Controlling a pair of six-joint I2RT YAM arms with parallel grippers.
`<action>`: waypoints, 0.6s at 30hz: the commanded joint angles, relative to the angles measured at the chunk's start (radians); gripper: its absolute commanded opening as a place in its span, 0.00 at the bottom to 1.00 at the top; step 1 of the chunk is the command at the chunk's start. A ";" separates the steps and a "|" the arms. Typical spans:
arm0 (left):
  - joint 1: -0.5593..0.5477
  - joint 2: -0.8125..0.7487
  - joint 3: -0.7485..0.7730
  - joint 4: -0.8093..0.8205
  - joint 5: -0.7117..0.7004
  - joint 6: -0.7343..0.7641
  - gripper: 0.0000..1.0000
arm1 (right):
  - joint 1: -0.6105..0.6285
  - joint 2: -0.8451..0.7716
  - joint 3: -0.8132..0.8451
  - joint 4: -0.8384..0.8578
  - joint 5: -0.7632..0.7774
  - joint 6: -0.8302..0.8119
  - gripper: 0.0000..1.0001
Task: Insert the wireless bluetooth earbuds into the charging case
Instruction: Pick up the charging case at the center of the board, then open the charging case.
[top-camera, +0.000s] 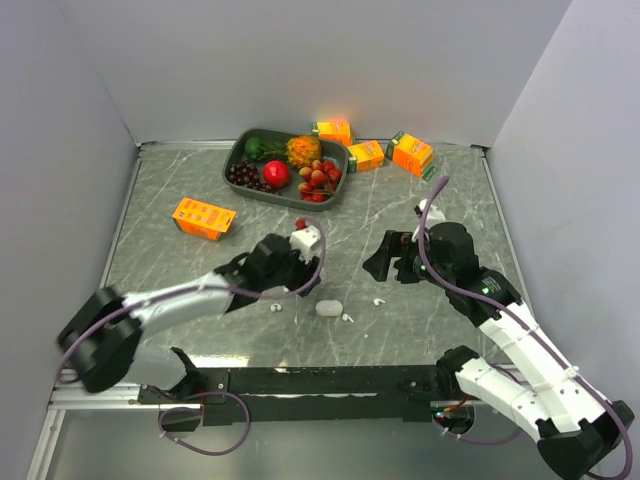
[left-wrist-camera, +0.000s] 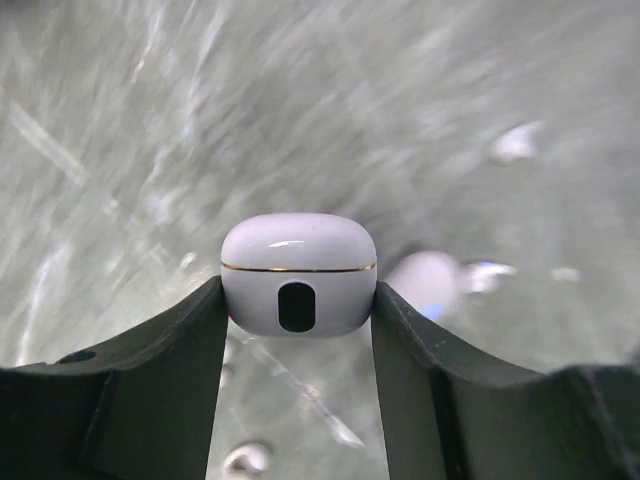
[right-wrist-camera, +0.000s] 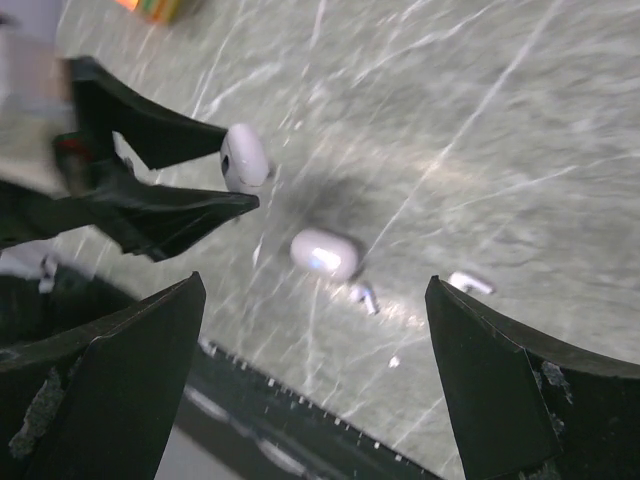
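— Since you see the whole worktop (top-camera: 440, 300), what do the containers hold?

— Fruit fills the dark tray (top-camera: 236, 158) at the far side: a green fruit (top-camera: 255, 148), a spiky yellow fruit (top-camera: 303, 151), a red apple (top-camera: 276, 173), dark grapes (top-camera: 243, 175) and a heap of small red fruits (top-camera: 318, 177). Two more containers are white and small. The held case (left-wrist-camera: 298, 250) is pinched between my left fingers (left-wrist-camera: 190, 340), above the worktop. Its lid is shut on a thin gold seam and a dark oval slot faces my wrist, so its inside is hidden. The lying case (top-camera: 329, 307) rests on the worktop toward the near edge; whether anything is in it I cannot tell.

— Where are the earbuds (right-wrist-camera: 365, 296)?

— Three that I can count, all loose on the worktop: the left earbud (top-camera: 275, 308) left of the lying case, the middle earbud (top-camera: 347, 317) just beside its right end, the right earbud (top-camera: 379, 300) a little further right.

— And your other arm?

— My right fingers (right-wrist-camera: 130, 340) stand wide apart, gripping nothing; from that wrist the lying case and two earbuds show on the worktop between them.

— What of the surface and the room?

— Grey-green worktop, stone-patterned with pale veins; plain pale walls (top-camera: 300, 60) on three sides. Orange cartons (top-camera: 334, 131) number four: three right of the tray, a lone carton (top-camera: 203, 217) off to its left.
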 joint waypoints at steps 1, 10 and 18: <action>-0.066 -0.229 -0.222 0.422 0.125 -0.034 0.01 | 0.030 0.019 0.054 0.022 -0.176 -0.045 1.00; -0.143 -0.494 -0.391 0.510 0.062 0.048 0.01 | 0.244 0.132 0.165 -0.027 -0.100 -0.064 1.00; -0.210 -0.517 -0.365 0.406 0.013 0.107 0.01 | 0.376 0.277 0.231 -0.014 -0.035 -0.042 1.00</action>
